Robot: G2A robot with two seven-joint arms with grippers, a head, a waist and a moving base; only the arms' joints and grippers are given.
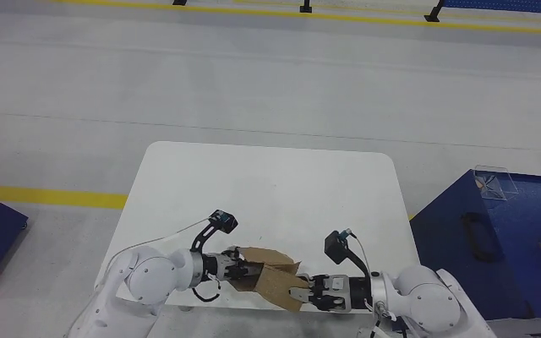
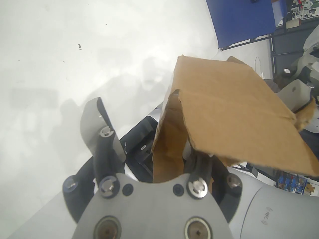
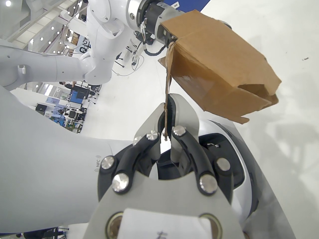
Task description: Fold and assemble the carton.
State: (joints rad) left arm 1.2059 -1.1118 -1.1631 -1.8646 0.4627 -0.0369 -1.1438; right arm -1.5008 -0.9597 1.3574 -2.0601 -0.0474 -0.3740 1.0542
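Note:
A brown cardboard carton [image 1: 272, 275], partly unfolded with loose flaps, hangs between my two grippers over the white table's [image 1: 270, 182] front edge. My right gripper [image 1: 297, 294] [image 3: 169, 100] is shut on the thin edge of one carton [image 3: 214, 58] flap. At the carton's other end is my left gripper [image 1: 241, 269] [image 2: 149, 125]. It stands open with a carton [image 2: 224, 100] flap hanging between its fingers. Its visible finger [image 2: 99, 120] is clear of the cardboard and the other is hidden under the panel. The left gripper [image 3: 165, 34] meets the carton's far corner.
The table top beyond the carton is bare white surface. A blue bin [image 1: 490, 228] stands off the table's right side. Grey floor with yellow lines [image 1: 59, 198] surrounds the table.

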